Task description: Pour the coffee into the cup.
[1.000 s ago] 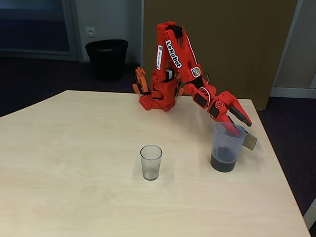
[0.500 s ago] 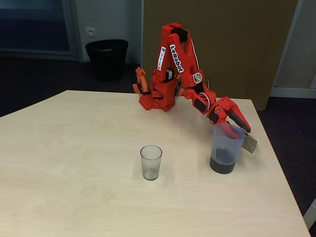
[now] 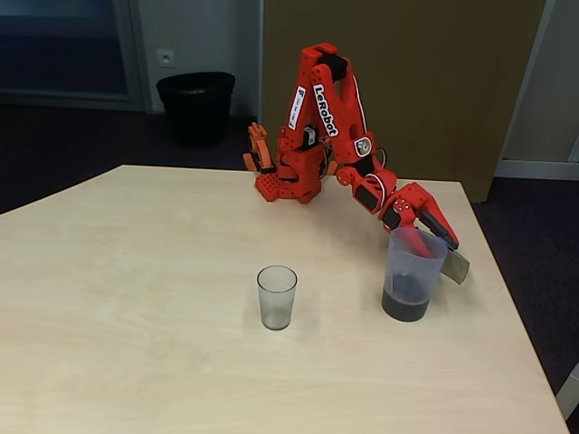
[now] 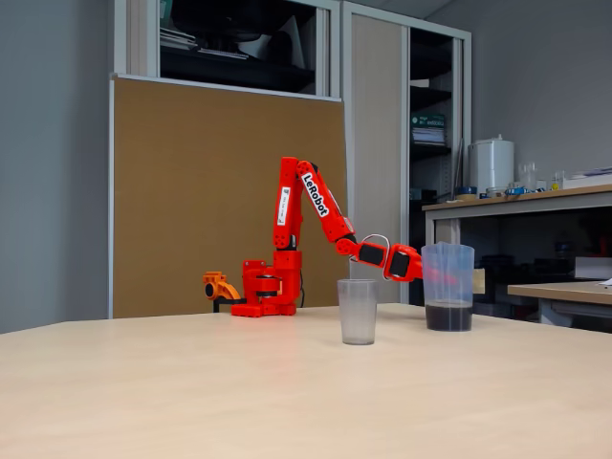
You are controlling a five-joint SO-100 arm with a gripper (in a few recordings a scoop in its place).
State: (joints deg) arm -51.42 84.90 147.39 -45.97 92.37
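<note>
Left to right, you have a black bin (image 3: 195,107) on the floor behind the table (image 3: 136,316), then the cup (image 3: 276,297) standing upright mid-table with open tabletop around it. Well to its right stands the bluish pitcher (image 3: 412,274), upright, coffee (image 3: 404,306) shallow in its bottom. Your gripper (image 3: 431,236) sits behind the pitcher, below its rim; its tips are hidden behind the translucent wall, so I cannot tell its grip.

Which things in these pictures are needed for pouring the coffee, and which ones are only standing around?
Needed for the job:
- coffee, shallow dark layer in the pitcher
- pitcher, standing on the table
- cup, looks empty
- gripper, behind the pitcher

Only standing around:
- black bin on the floor behind the table
- cabinet behind the arm
</note>
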